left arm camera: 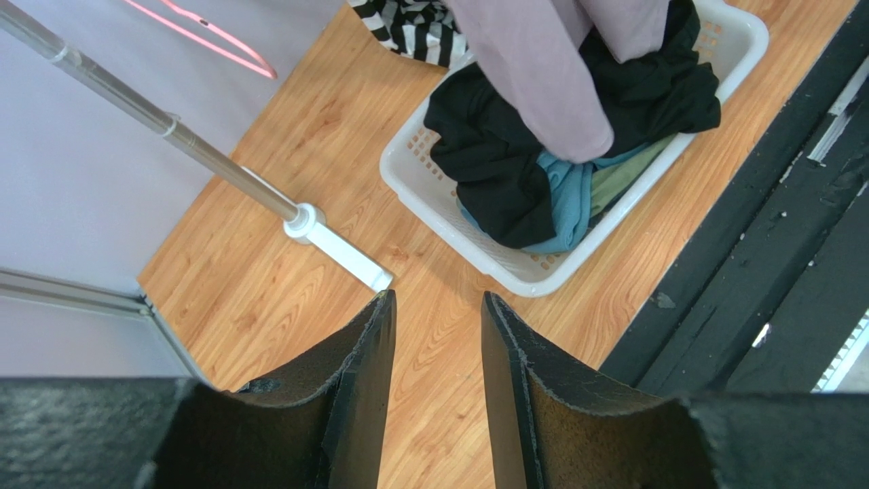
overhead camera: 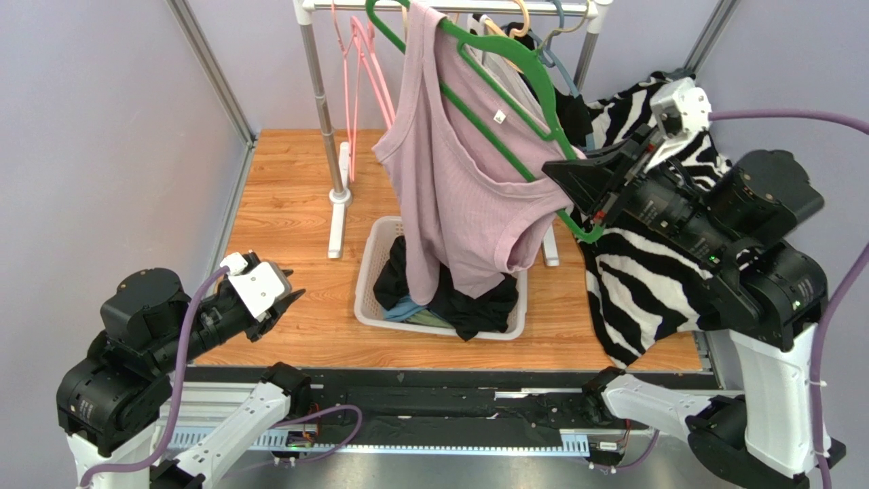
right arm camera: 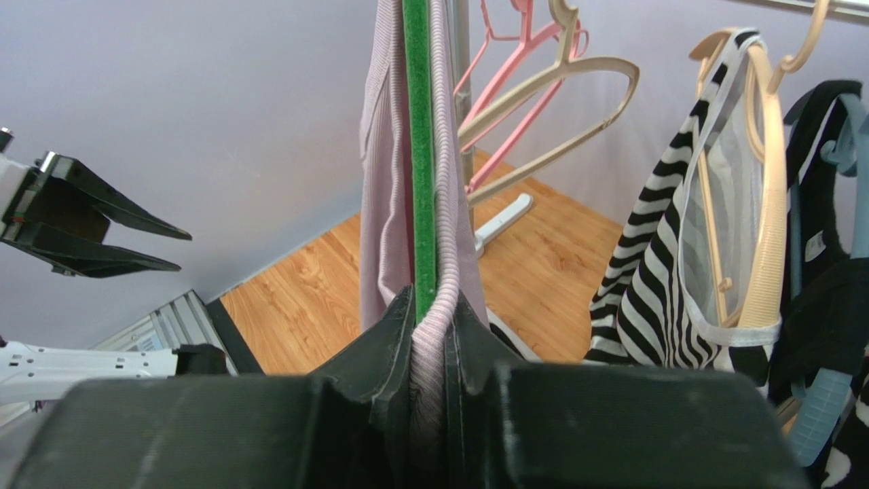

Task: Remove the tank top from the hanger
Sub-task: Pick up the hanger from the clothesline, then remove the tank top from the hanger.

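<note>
A mauve ribbed tank top hangs on a green hanger tilted down to the right, off the rack. Its hem hangs above the basket. My right gripper is shut on the hanger's low right end. In the right wrist view the gripper pinches the tank top's strap together with the green hanger. My left gripper is open and empty, low at the left above the wood floor. In the left wrist view it points toward the basket, and the tank top's hem hangs at the top.
A white laundry basket holds dark and teal clothes below the tank top. The rack's pole and foot stand left of it. Pink hangers, a beige hanger and a zebra-striped garment hang nearby.
</note>
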`<state>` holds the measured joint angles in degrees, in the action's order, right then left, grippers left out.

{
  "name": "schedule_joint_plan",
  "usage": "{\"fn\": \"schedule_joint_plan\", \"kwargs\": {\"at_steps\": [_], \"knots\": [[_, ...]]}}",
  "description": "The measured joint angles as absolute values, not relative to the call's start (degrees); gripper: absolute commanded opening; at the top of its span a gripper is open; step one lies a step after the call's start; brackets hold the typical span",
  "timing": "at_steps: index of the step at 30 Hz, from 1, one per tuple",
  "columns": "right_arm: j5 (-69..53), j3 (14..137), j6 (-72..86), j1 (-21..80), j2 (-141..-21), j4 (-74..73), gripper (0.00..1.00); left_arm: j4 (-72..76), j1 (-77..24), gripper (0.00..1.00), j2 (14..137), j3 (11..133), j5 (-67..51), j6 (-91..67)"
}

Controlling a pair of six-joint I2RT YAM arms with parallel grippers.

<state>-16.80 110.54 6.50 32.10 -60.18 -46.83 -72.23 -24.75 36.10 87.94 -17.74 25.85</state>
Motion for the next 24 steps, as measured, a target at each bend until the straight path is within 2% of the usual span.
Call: {"fn": "schedule_joint_plan", "kwargs": {"at_steps": [9,19,24], "knots": [[-20.78,112.6,2.92,32.1,-62.54,-49.39,0.0,-72.23,-24.71,0.45,36.05,87.94,-18.17,25.85],[-25.87,81.82,-4.91,32.1,-48.64,-49.19,0.0,-72.05,-24.71,0.51,35.11,87.81,-22.22,24.99],[-27.94,75.48,-4.8,32.1,-45.65,-48.99,0.0,-68.38,-24.69,0.51,35.55,87.09,-28.45,19.35]]}}
